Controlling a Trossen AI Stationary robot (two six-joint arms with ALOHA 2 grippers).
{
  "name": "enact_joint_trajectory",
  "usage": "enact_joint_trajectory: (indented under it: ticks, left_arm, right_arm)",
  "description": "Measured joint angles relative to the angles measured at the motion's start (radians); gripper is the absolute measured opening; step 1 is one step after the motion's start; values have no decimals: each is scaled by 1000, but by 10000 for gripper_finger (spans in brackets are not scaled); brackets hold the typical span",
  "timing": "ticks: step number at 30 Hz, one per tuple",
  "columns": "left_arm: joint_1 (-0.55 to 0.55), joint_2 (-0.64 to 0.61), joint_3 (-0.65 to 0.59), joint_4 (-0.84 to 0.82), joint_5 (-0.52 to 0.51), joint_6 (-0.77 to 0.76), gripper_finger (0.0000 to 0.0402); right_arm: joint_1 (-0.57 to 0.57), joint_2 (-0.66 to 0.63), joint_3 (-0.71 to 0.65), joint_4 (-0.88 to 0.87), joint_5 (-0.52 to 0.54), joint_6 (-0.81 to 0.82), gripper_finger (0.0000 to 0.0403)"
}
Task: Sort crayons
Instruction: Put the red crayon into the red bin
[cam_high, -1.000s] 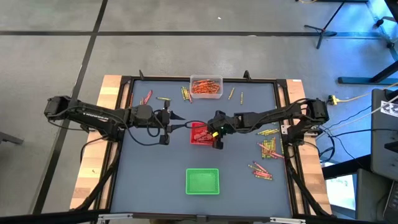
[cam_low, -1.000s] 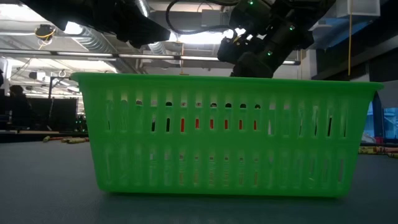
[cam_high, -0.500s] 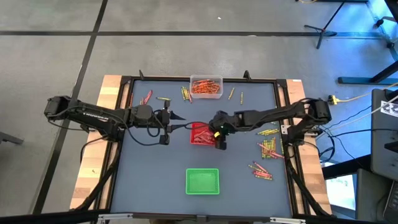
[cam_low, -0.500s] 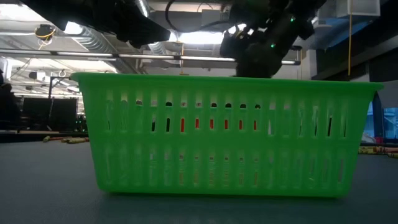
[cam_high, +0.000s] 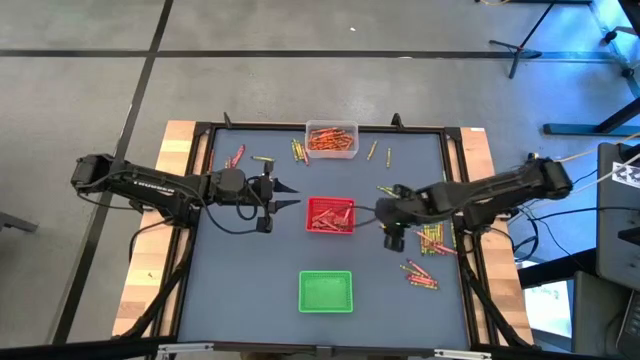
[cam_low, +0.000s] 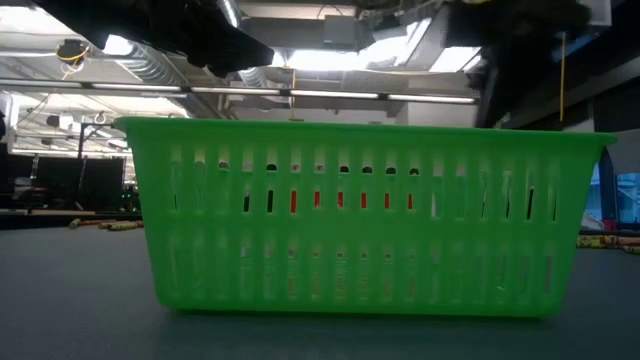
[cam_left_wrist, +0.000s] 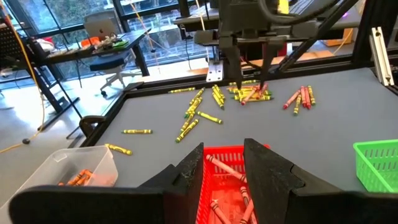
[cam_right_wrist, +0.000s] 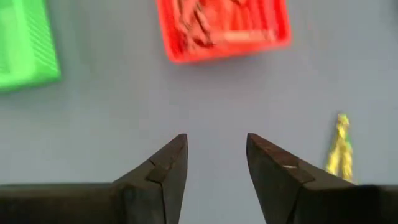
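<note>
Red crayons lie in the red tray (cam_high: 331, 214) at the table's middle. Orange ones fill the clear tray (cam_high: 331, 140) at the far edge. Loose crayons (cam_high: 431, 238) lie in a heap near the right edge, with more toward the near right (cam_high: 420, 276) and the far left (cam_high: 236, 155). My left gripper (cam_high: 292, 198) hovers level, high above the table, left of the red tray, fingers a little apart. My right gripper (cam_high: 393, 238) hangs open above bare table between the red tray and the right heap, pointing steeply down, nothing between its fingers (cam_right_wrist: 168, 165). My left gripper stops short of the red tray's left wall (cam_left_wrist: 221, 152) and well above it, level from the table's left. Its fingers (cam_left_wrist: 186, 174) do not touch that wall. The tray sits flat on the table.
The green tray (cam_high: 326, 291) stands alone toward the near edge and fills the low view (cam_low: 365, 220). A raised black frame (cam_high: 452, 160) borders the table. Bare table lies at the near left and between the red and green trays.
My right gripper has left its place above the red tray's right side and swung toward the table's right edge, rising and tipping more steeply downward. It still shows, blurred, at the low view's upper right. The red tray has kept its place.
</note>
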Motion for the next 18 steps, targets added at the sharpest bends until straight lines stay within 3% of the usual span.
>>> enact_joint_trajectory:
  ticks: [8, 18]
  left_arm:
    - [0, 0, 0, 0, 0, 0, 99]
    - [0, 0, 0, 0, 0, -1, 99]
  right_arm:
    - [15, -131, -188, -108, 3, 193, 163]
    - [15, -142, -399, -63, -43, 314, 163]
